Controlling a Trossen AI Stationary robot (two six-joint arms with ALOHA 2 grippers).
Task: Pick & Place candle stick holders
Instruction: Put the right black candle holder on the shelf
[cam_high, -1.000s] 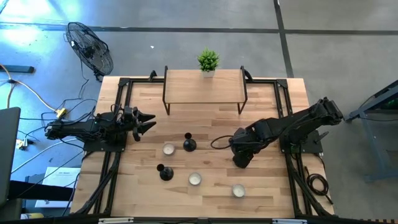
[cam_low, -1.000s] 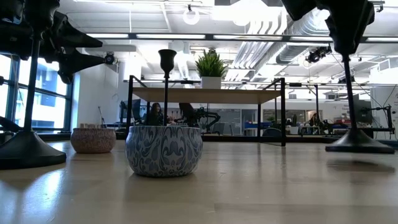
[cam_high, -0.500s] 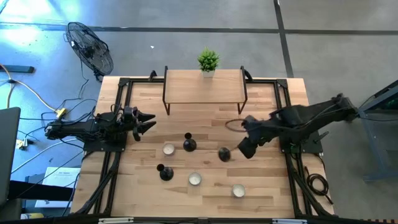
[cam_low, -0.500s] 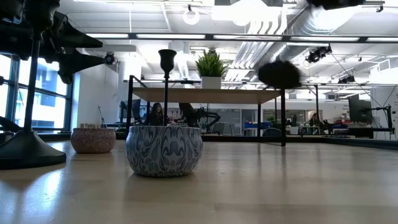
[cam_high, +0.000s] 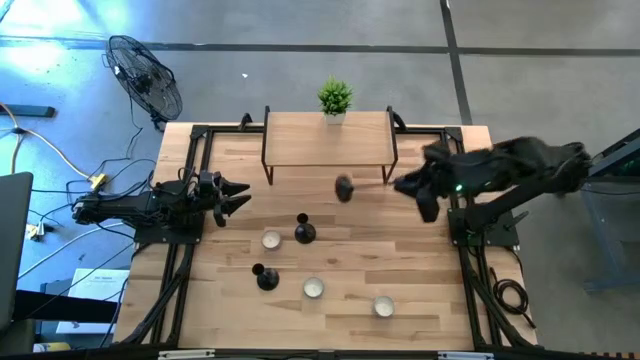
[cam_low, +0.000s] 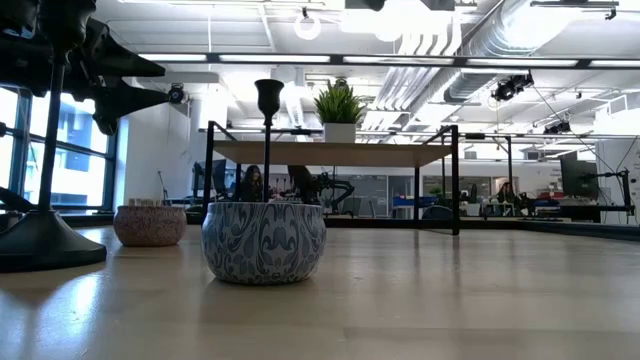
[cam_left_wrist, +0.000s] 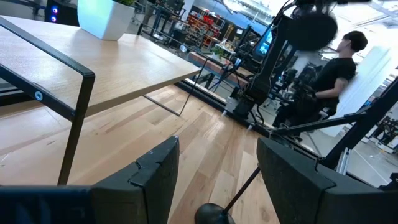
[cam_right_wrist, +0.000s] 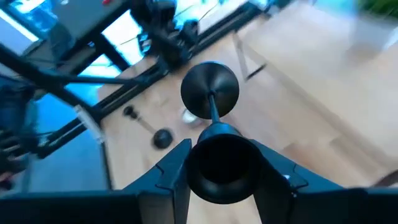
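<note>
Two black candlestick holders (cam_high: 304, 232) (cam_high: 266, 277) stand upright on their round bases on the wooden table. My right gripper (cam_high: 402, 186) is raised in front of the shelf's right end and is shut on the third holder (cam_high: 344, 188), whose cup (cam_right_wrist: 222, 167) and base (cam_right_wrist: 209, 89) show in the right wrist view. My left gripper (cam_high: 235, 195) hovers open and empty by the table's left edge; it also shows in its wrist view (cam_left_wrist: 217, 180). My right gripper pinches the holder's cup end (cam_right_wrist: 222, 167) between its two fingers (cam_right_wrist: 171, 171). The fingers come slanting down from the table's right and lie along the holder. The stem runs on past the fingertips, base (cam_right_wrist: 209, 89) toward the table's left. The holder is lifted clear, slanting with its base end lower.
A wooden shelf riser (cam_high: 327, 140) with a small green plant (cam_high: 335, 98) stands at the far edge. Three tealight candles (cam_high: 271, 240) (cam_high: 313, 288) (cam_high: 383, 306) sit among the standing holders. Bare wood lies at the table's right half (cam_high: 420, 270).
My right gripper has risen from the table and gone toward the far edge with the candlestick holder. The holder, which stood upright on its base, is now lifted clear and tipped partway over, slanting with its base lower and toward the table's left.
</note>
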